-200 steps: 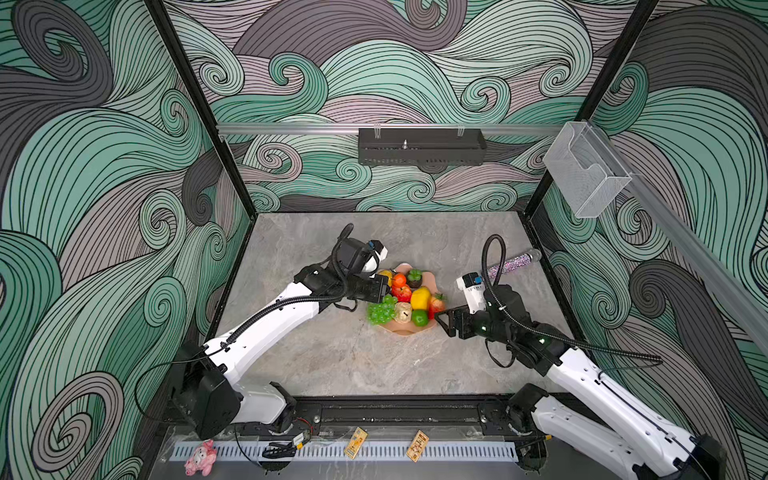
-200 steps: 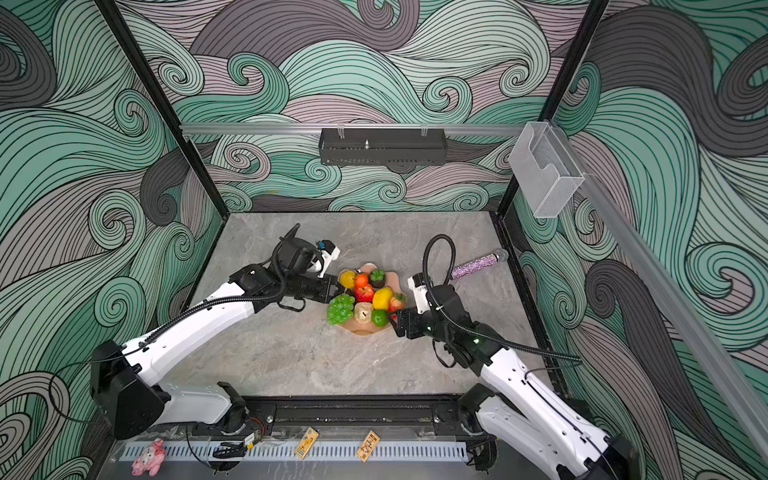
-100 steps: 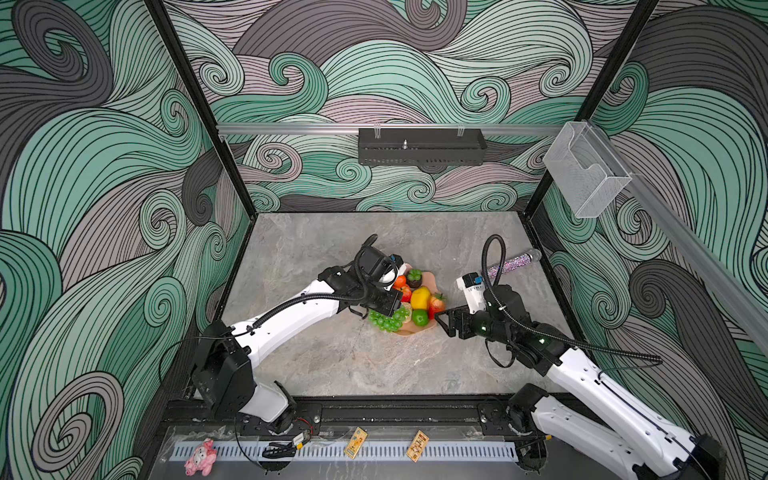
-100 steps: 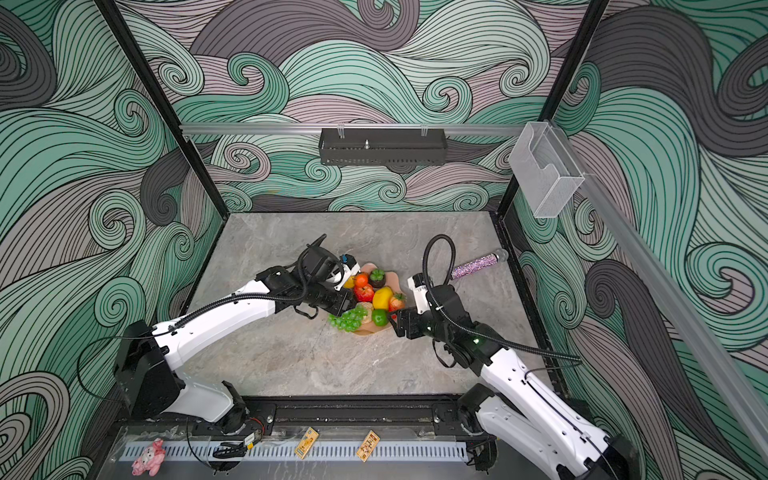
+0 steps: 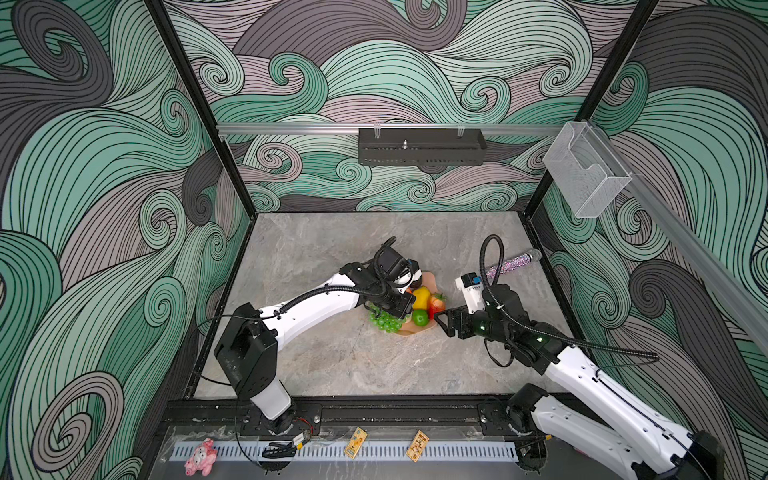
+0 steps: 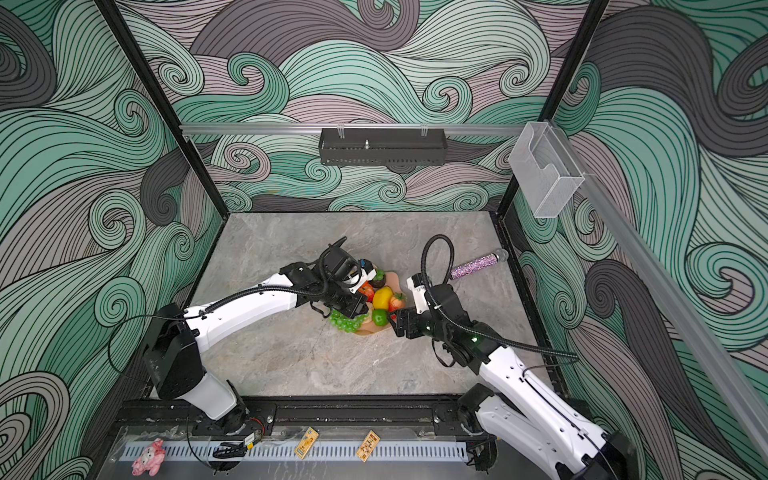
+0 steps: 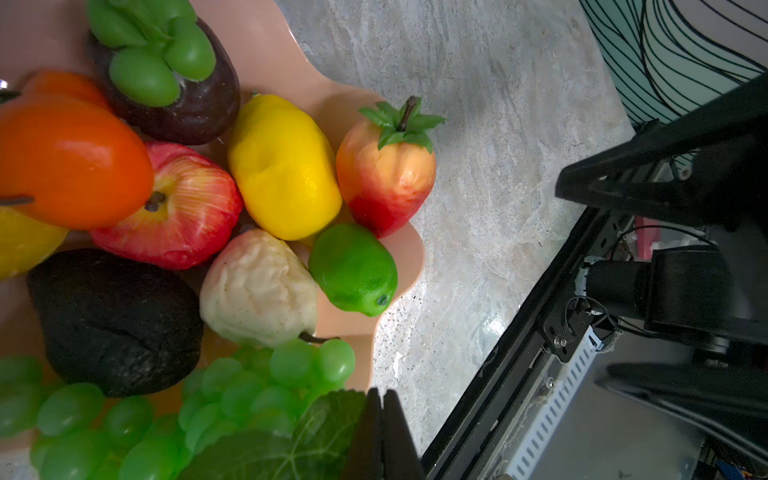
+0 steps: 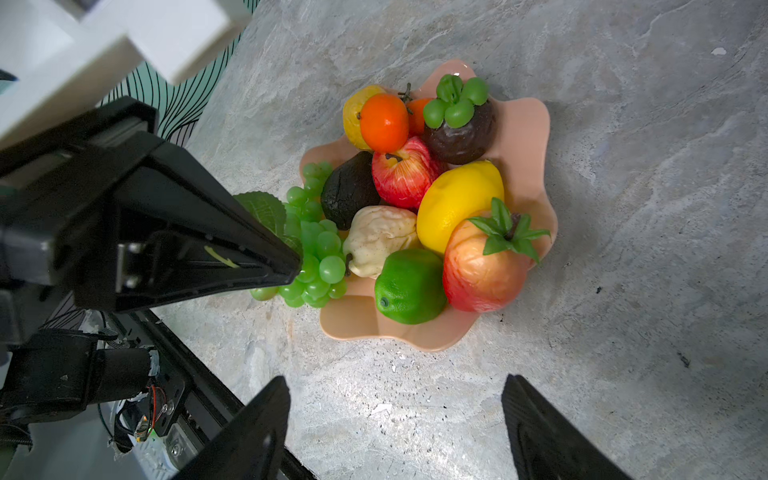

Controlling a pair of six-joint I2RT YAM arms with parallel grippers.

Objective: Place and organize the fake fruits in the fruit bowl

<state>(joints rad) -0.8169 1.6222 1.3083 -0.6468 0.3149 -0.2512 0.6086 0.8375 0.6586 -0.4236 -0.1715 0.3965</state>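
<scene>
In both top views the fruit bowl sits just below the centre of the frame on the tabletop, piled with the fake fruits. The grape bunch hangs over the bowl's lower-left rim, and part of it lies on the tabletop.

The left end effector is clenched, with its tip at the edge of the bunch's leaf (whether it pinches the leaf cannot be told). The right end effector is released and empty, just right of the bowl in the top views.

The bunch looks light and floppy, with soft grapes on a bendy stem, and would likely sag and drag if lifted by the leaf. A hold across the cluster's thick middle seems safer. The glossy lime and lemon near the rim look slippery and could roll if nudged.
</scene>
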